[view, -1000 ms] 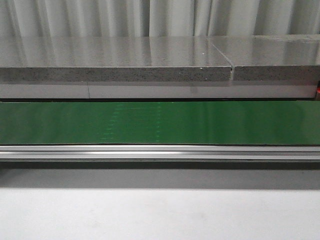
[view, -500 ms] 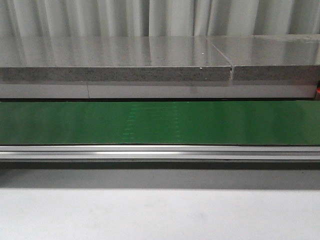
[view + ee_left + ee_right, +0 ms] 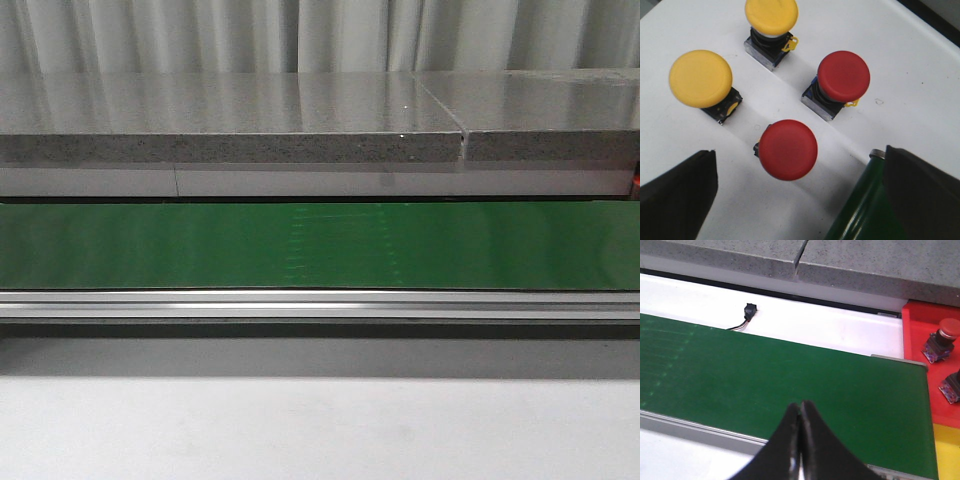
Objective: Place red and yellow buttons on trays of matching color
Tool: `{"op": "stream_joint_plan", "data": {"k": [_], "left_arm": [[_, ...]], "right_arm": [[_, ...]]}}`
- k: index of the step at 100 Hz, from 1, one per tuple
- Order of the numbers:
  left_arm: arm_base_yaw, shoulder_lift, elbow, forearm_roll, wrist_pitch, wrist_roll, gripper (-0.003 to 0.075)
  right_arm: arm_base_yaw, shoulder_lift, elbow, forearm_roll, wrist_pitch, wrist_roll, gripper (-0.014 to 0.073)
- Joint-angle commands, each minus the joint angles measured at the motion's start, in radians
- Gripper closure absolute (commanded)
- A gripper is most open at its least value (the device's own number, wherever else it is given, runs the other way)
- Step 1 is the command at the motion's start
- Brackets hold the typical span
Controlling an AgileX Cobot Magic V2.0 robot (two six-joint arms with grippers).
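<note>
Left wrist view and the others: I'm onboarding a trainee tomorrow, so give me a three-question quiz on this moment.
1. How many buttons stand under the left gripper, by color?
2. True or false: the right gripper has its fingers apart.
3. The red tray holds: A) a red-capped button, B) a yellow button, C) nothing.

Key: 1. Two red buttons, two yellow buttons. 2. False. 3. A.

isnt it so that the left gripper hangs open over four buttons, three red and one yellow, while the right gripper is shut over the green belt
Not quite: the left wrist view shows two red buttons and two yellow buttons, not three and one. The rest holds: the left gripper hangs open over them, and the right gripper is shut over the green belt.
</note>
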Motion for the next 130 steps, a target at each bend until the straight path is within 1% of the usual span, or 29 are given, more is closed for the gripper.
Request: {"op": "stream_joint_plan", "data": {"k": [1,35,56,66,80,86,87,88,89,94,95,96,104,109,116,130], "left_arm": [[0.001,-0.004,-0.05,-0.006,-0.045,-0.008,0.0068],[0.001,0.104,-0.107,-0.002,-0.044,-0.008,0.0068],[0.001,0.119,-0.109,0.002,-0.052,-0.008,0.0078],[0.001,0.119,-0.109,0.004,-0.054,-0.008,0.0147],[0.001,0.119,-0.109,0.019,-0.054,-0.008,0.0297],[0.001,0.119,-0.109,0.021,-0.052,-0.008,0.0374],[0.001,0.119,-0.109,0.021,-0.052,-0.008,0.0374],[0.001,0.119,-0.109,0.021,-0.052,-0.008,0.0397],[0.001,0.119,-0.109,0.023,-0.052,-0.008,0.0397],[0.001,0.119,-0.109,0.023,-0.052,-0.008,0.0451],[0.001,0.119,-0.109,0.023,-0.05,-0.008,0.0473],[0.001,0.119,-0.109,0.023,-0.05,-0.008,0.0473],[0.001,0.119,-0.109,0.023,-0.046,-0.008,0.055],[0.001,0.112,-0.109,0.023,-0.039,-0.008,0.0584],[0.001,0.098,-0.109,0.023,-0.032,-0.008,0.0608],[0.001,0.031,-0.109,0.023,-0.018,-0.006,0.0624]], "right_arm": [[0.0,-0.004,-0.026,0.015,-0.053,-0.011,0.0662],[0.0,-0.004,-0.026,0.015,-0.053,-0.011,0.0662],[0.0,-0.004,-0.026,0.015,-0.053,-0.011,0.0662],[0.0,-0.004,-0.026,0.015,-0.053,-0.011,0.0662],[0.0,-0.004,-0.026,0.015,-0.053,-0.011,0.0662],[0.0,-0.004,-0.026,0.015,-0.053,-0.011,0.0662],[0.0,-0.004,-0.026,0.015,-0.053,-0.011,0.0662],[0.0,-0.004,-0.026,0.015,-0.053,-0.011,0.0662],[0.0,-0.004,-0.026,0.015,-0.053,-0.011,0.0662],[0.0,-0.004,-0.026,0.015,-0.053,-0.011,0.0662],[0.0,-0.004,-0.026,0.015,-0.053,-0.011,0.0662],[0.0,-0.004,-0.026,0.015,-0.053,-0.011,0.0662],[0.0,-0.004,-0.026,0.015,-0.053,-0.011,0.0662],[0.0,-0.004,-0.026,0.015,-0.053,-0.011,0.0662],[0.0,-0.004,-0.026,0.015,-0.053,-0.011,0.0662],[0.0,-0.004,-0.026,0.015,-0.053,-0.011,0.0662]]}}
